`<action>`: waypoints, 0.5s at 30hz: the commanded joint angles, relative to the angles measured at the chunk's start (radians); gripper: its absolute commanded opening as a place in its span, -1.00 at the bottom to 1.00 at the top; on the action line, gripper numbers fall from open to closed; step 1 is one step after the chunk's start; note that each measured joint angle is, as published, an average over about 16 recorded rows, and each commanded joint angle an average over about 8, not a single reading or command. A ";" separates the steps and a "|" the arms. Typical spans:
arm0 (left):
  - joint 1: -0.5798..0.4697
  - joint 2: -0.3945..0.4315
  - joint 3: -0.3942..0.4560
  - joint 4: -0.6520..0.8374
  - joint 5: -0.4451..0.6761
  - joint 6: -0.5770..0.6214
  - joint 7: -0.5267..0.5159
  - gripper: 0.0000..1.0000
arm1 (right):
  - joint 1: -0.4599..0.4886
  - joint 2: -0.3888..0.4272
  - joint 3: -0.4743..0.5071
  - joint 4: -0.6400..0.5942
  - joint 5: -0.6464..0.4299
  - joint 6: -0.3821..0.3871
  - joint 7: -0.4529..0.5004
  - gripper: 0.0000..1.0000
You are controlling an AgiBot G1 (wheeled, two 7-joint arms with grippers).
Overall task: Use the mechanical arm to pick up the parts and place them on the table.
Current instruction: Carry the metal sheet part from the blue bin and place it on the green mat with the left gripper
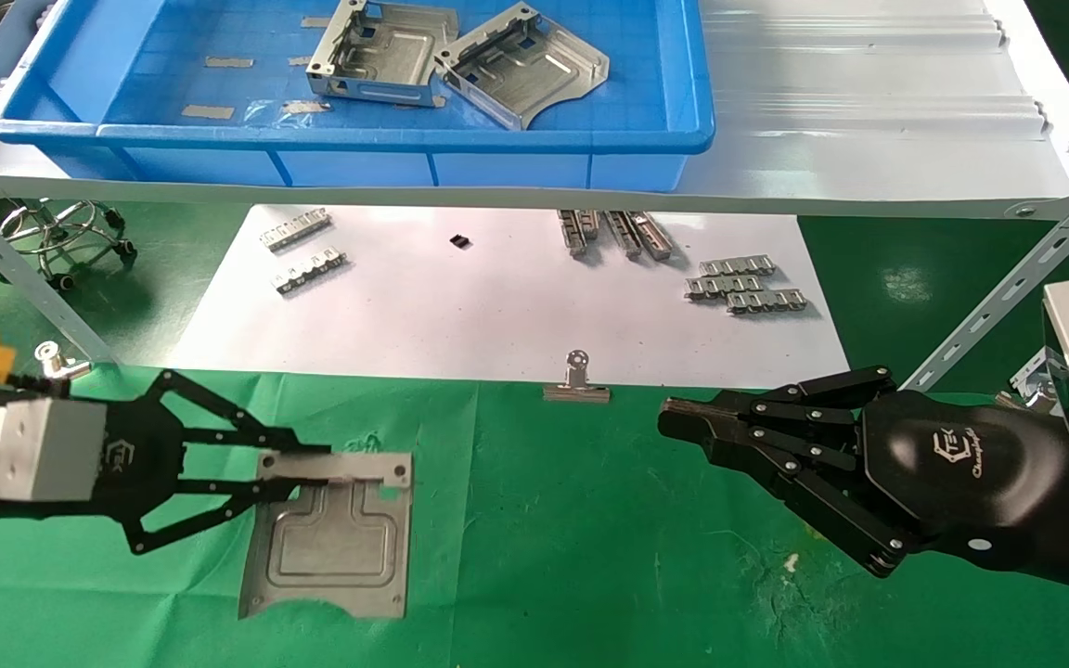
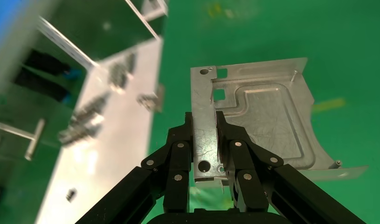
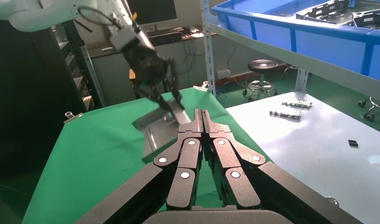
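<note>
The left pincer (image 1: 298, 468) is closed on the upturned flange of one sheet-metal plate (image 1: 335, 543) and holds it low over the green worktop (image 1: 590, 557), at the robot's left side. Whether the plate's lower edge already touches the cloth, I cannot tell.

To do this step well, I think the arm should lower until the plate lies flat, then open the fingers only a little and draw back along the flange, so the plate is not dragged.

The gripped flange runs left to right across the head view; the embossed face looks upward, and the curved cutout edge points toward the robot.

Two more plates (image 1: 460, 56) wait in the blue tray (image 1: 674, 139) on the shelf. The right pincer (image 1: 674, 422) is parked, fingers together and holding nothing, above the worktop at the right.
</note>
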 commanded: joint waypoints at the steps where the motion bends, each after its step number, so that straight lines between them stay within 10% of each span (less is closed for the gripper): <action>1: 0.009 -0.002 0.037 0.010 0.026 -0.001 0.044 -1.00 | 0.000 0.000 0.000 0.000 0.000 0.000 0.000 -1.00; 15: -0.035 0.127 0.112 0.329 0.104 -0.034 0.282 -1.00 | 0.000 0.000 0.000 0.000 0.000 0.000 0.000 -1.00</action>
